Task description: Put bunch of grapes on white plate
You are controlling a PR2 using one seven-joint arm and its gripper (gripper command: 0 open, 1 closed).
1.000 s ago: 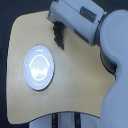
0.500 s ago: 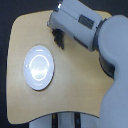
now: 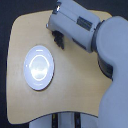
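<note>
The arm has barely moved, still up and to the right of the white plate — pincer dark, blurred; its grip can't be told.

No legible text, label, brand, number or sign in the exterior view. The arm's grey housing carries a few small dark marks, too blurred to read as characters. The white plate shows only a glossy ring of reflected light, no print. The wooden table is plain, with no markings on its surface. Resolution is too low to resolve any fine lettering.
</note>
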